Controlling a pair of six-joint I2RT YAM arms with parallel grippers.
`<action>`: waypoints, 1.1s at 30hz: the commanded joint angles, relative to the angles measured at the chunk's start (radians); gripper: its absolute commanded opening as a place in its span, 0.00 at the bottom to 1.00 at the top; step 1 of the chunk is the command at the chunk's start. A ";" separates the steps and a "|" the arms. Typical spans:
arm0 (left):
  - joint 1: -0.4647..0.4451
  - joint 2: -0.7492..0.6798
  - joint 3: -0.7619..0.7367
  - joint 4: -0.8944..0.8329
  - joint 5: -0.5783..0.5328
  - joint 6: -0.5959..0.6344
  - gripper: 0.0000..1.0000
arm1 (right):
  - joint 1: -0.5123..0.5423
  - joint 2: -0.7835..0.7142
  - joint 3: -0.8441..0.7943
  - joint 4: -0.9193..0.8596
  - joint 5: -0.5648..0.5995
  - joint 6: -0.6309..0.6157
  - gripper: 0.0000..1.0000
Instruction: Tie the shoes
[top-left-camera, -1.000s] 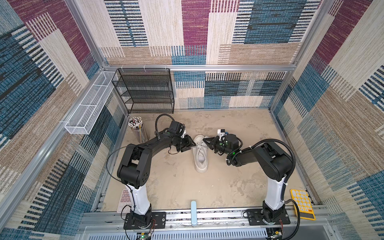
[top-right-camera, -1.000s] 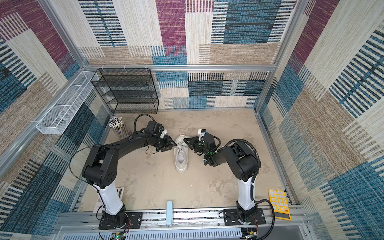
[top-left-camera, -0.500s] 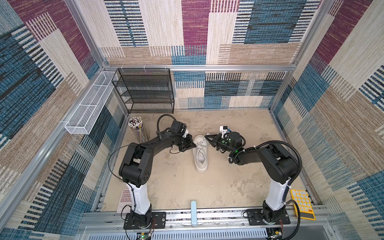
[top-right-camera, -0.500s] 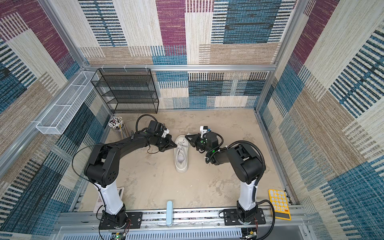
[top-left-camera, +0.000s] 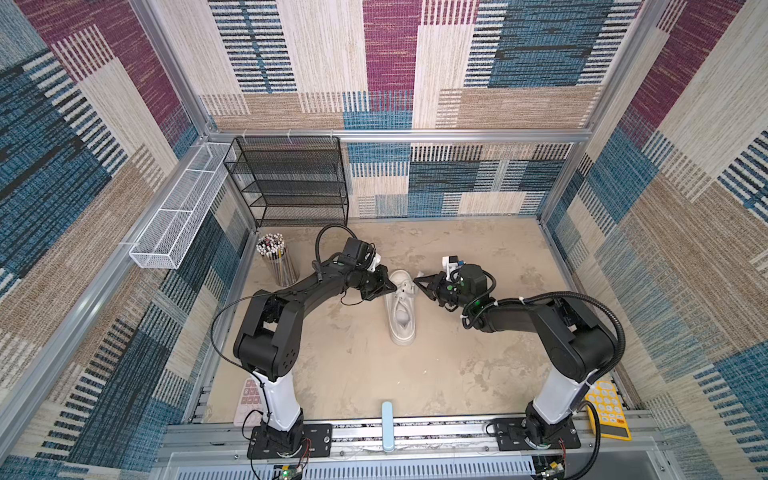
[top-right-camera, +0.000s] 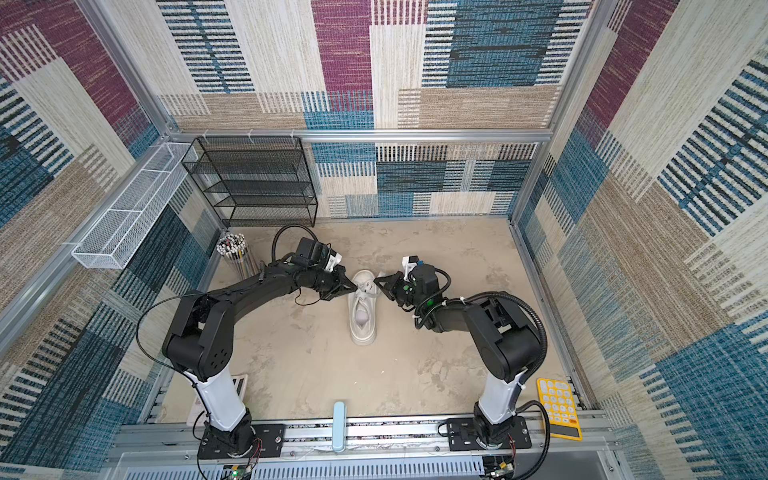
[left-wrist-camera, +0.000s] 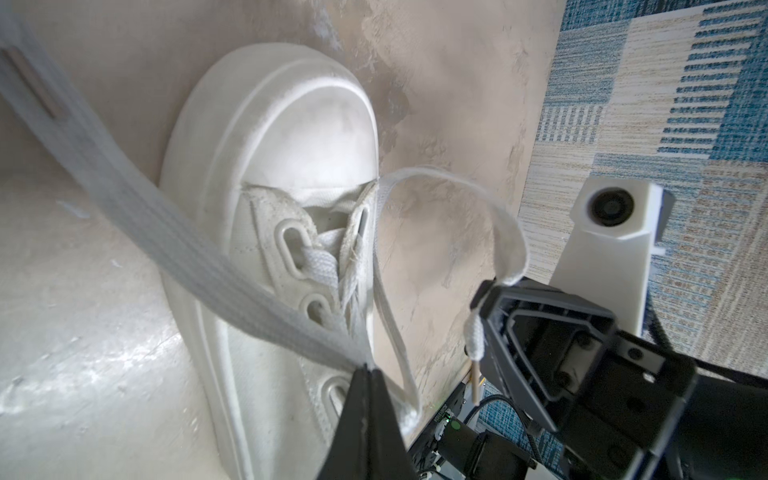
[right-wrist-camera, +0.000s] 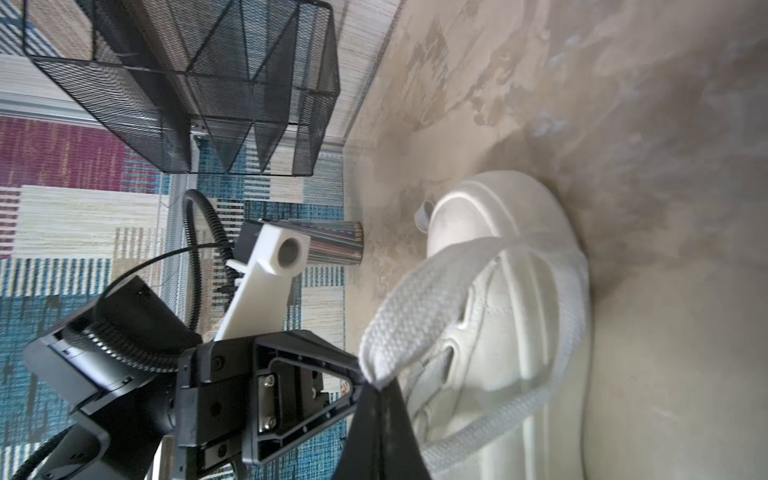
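Black mesh rack (top-left-camera: 291, 183) hangs beyond the toe of the white sneaker (top-left-camera: 401, 316), on the back wall. At its toe end, left gripper (top-left-camera: 392, 286) pinches the left lace (left-wrist-camera: 166, 249) tight, and right gripper (top-left-camera: 416, 282) clamps the looped right lace (right-wrist-camera: 415, 299).

The sneaker (left-wrist-camera: 291, 137) loses its heel past the left wrist view's edge, and the near lace (left-wrist-camera: 124, 174) is blurred and runs off a corner. The left end effector (left-wrist-camera: 368, 371) shows only fingertips there, and the right end effector (right-wrist-camera: 377, 386) likewise in its wrist view. In both top views the lace is too thin to trace, and the left arm (top-left-camera: 282, 316) hides part of a pink keypad (top-left-camera: 248, 397).
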 joint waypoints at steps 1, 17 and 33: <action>-0.003 0.005 0.011 -0.010 -0.010 0.000 0.00 | 0.000 -0.024 0.041 -0.228 0.012 -0.098 0.00; -0.003 0.008 0.010 -0.019 -0.009 0.007 0.00 | 0.051 0.042 0.147 -0.457 -0.161 -0.193 0.00; -0.003 -0.001 0.000 -0.024 -0.008 0.008 0.00 | 0.033 0.109 0.207 -0.252 -0.135 -0.094 0.00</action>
